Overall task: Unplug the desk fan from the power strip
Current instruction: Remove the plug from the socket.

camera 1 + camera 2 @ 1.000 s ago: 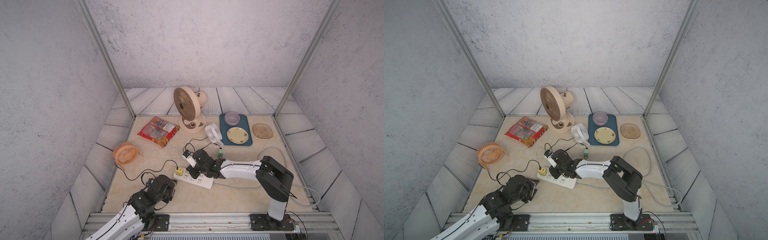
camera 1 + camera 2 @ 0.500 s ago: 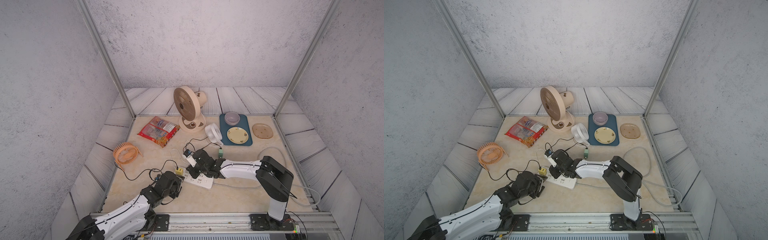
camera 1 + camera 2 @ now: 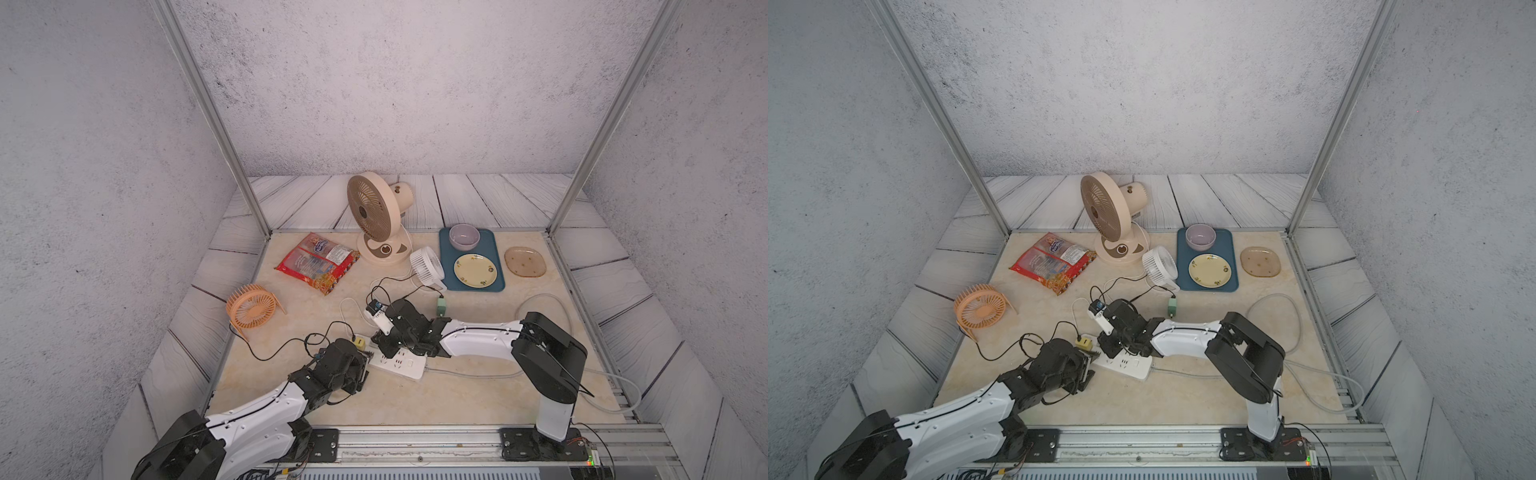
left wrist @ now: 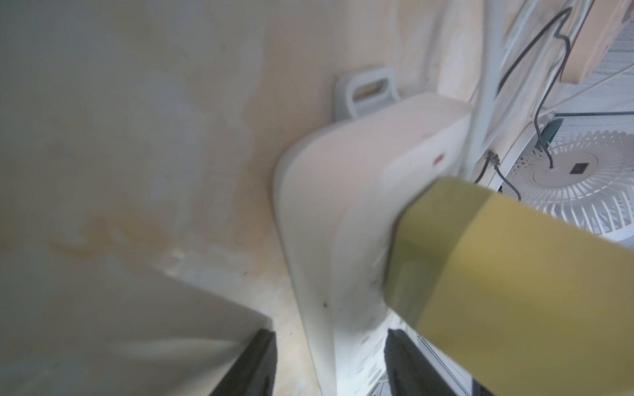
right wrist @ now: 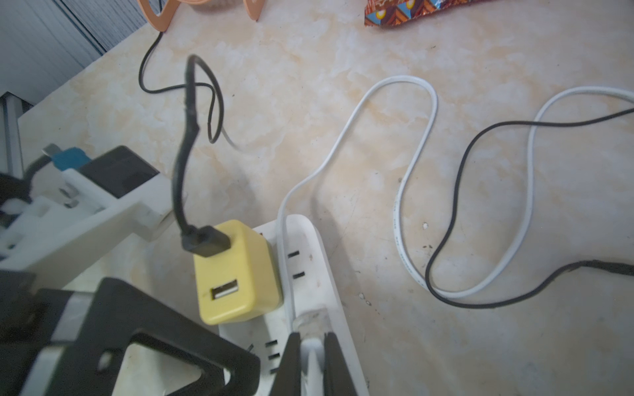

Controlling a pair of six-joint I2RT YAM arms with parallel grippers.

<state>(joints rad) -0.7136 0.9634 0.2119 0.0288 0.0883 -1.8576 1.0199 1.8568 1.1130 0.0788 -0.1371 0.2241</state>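
Counter [image 3: 457, 399] busy with cords [image 5: 430, 113]. Right gripper [image 5: 311, 337] pinched on white plug [image 5: 308, 317]; left gripper [image 4: 331, 343] half-wide astride power strip [image 3: 401, 365], not clamped. Strip may lift with plug.

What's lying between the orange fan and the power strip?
A black cable, running from the orange fan to the yellow adapter on the power strip; both top views and the right wrist view show it.

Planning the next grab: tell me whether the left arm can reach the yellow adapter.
Probably yes: the left end effector sits open beside the yellow adapter on the power strip, nothing between.
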